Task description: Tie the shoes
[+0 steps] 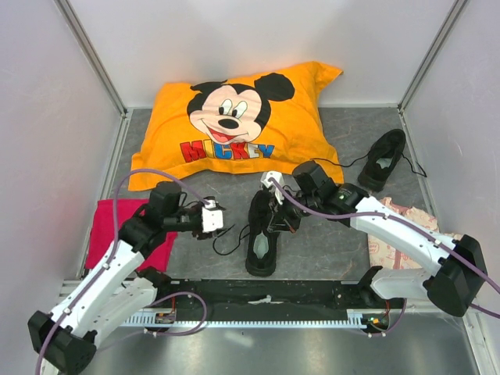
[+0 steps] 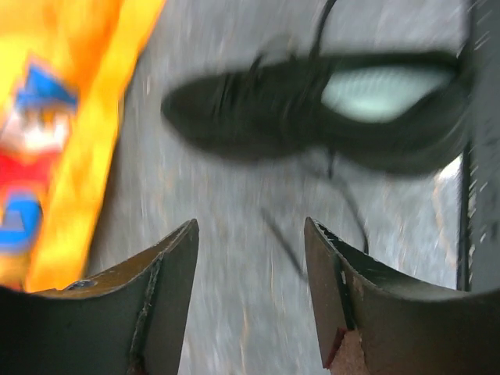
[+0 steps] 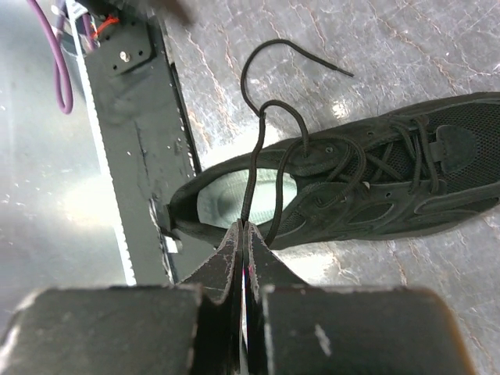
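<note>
the right gripper (image 3: 244,228) was closed tight on a thin black lace (image 3: 254,160) of the near shoe (image 3: 375,187), which lay just under it in the middle of the table (image 1: 328,242). the left gripper (image 2: 250,226) stood open and empty, beside this shoe but not touching it. the far shoe (image 1: 384,160) lay well apart, at the back right.

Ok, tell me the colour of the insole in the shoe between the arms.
The insole is pale grey-white; the right wrist view shows it best.
</note>
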